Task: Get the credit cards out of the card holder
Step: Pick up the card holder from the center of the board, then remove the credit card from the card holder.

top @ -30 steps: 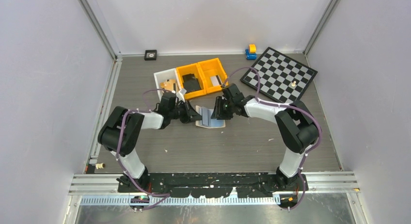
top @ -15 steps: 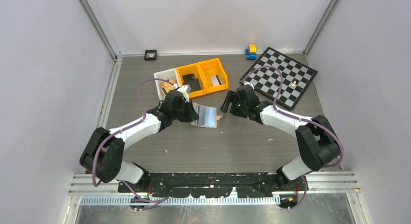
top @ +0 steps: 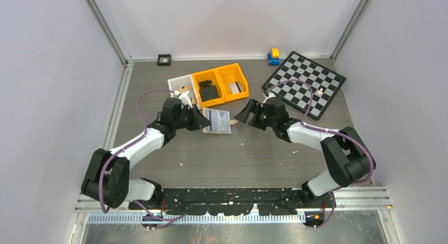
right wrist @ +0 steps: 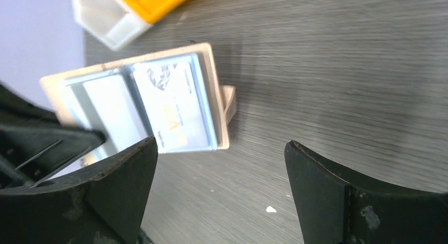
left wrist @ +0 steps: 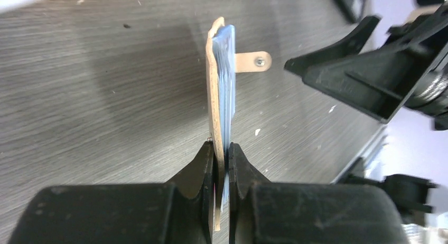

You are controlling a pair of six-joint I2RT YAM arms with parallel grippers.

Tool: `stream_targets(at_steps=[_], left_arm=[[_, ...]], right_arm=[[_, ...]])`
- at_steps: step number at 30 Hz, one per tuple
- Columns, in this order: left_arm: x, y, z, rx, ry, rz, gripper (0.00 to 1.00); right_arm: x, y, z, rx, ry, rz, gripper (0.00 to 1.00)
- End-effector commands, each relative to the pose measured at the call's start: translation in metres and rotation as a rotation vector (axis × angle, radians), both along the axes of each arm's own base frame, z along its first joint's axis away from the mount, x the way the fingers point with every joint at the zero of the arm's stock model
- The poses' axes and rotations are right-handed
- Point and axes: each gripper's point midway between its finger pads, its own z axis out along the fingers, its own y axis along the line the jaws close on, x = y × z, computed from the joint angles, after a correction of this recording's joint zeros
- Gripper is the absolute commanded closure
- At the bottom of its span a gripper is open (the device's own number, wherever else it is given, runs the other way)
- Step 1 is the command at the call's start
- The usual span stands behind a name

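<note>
My left gripper (top: 203,120) is shut on the left edge of the beige card holder (top: 218,120), which hangs open just above the table in front of the bins. In the left wrist view the fingers pinch the tan cover (left wrist: 213,96) and the bluish pocket edges (left wrist: 227,85) together at the left gripper (left wrist: 221,151). A light credit card (right wrist: 174,109) shows in a see-through pocket. My right gripper (top: 244,114) stands open just right of the holder, apart from it, and the right gripper (right wrist: 221,143) has only bare table between its fingers.
Two orange bins (top: 219,85) and a white bin (top: 179,85) stand right behind the holder; one orange bin holds a striped card (top: 236,87), the other a black item (top: 207,91). A chessboard (top: 305,83) lies at the back right, with a small blue-and-yellow toy (top: 273,56) to the left of it.
The left arm has carried the card holder left and back toward the bins. The right gripper has opened wide and drawn away to the right of the holder.
</note>
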Motion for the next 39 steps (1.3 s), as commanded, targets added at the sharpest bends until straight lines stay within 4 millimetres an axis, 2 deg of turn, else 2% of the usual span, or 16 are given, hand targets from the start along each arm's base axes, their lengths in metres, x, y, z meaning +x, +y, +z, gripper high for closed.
stream_targets(at_steps=[1,5,11,19,25,33,36,39], left_arm=[[0.006,-0.009,0.055,-0.304,-0.108,-0.052,1.0],[0.004,-0.015,0.062,-0.44,-0.075,-0.098,1.0],[0.007,-0.012,0.075,-0.599,-0.092,-0.12,1.0],[0.006,-0.009,0.083,-0.628,-0.123,-0.122,1.0],[0.005,-0.009,0.086,-0.637,-0.136,-0.13,1.0],[0.006,-0.006,0.082,-0.625,-0.138,-0.116,1.0],[0.006,-0.007,0.083,-0.631,-0.142,-0.119,1.0],[0.005,-0.006,0.083,-0.631,-0.142,-0.119,1.0]], right_arm=[[0.005,0.032,0.056,0.228,-0.139,0.107,0.05],[0.001,0.04,0.061,0.282,-0.152,0.15,0.05],[0.003,0.044,0.053,0.289,-0.116,0.157,0.05],[0.01,0.028,0.042,0.195,-0.1,0.083,0.06],[-0.001,0.046,0.07,0.36,-0.162,0.181,0.24],[-0.014,0.044,0.104,0.468,-0.274,0.219,0.49],[-0.015,0.043,0.107,0.481,-0.287,0.221,0.58],[-0.016,0.043,0.108,0.489,-0.29,0.222,0.63]])
